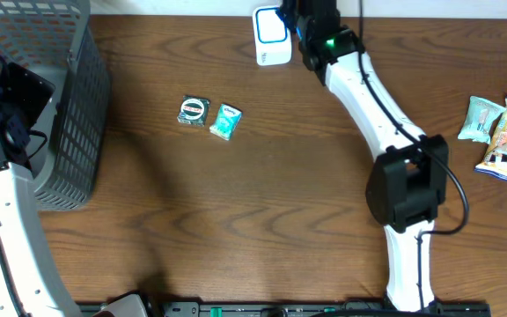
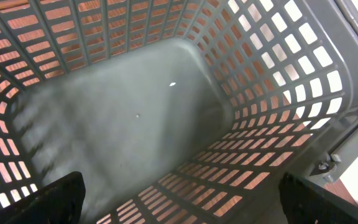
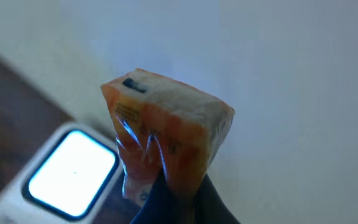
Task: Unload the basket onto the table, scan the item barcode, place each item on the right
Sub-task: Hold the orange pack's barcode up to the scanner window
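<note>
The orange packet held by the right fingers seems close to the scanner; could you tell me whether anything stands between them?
Nothing visible does. The right fingers pinch the orange packet near the lit scanner, with only open air between them.

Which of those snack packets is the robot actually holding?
The orange packet, pinched in the right hand near the glowing scanner; the others lie loose on the table.

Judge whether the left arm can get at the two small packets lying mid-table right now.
Probably yes: the left fingers, open, hang over the basket; only its wall stands between them and the dark packet and teal packet on the table.
</note>
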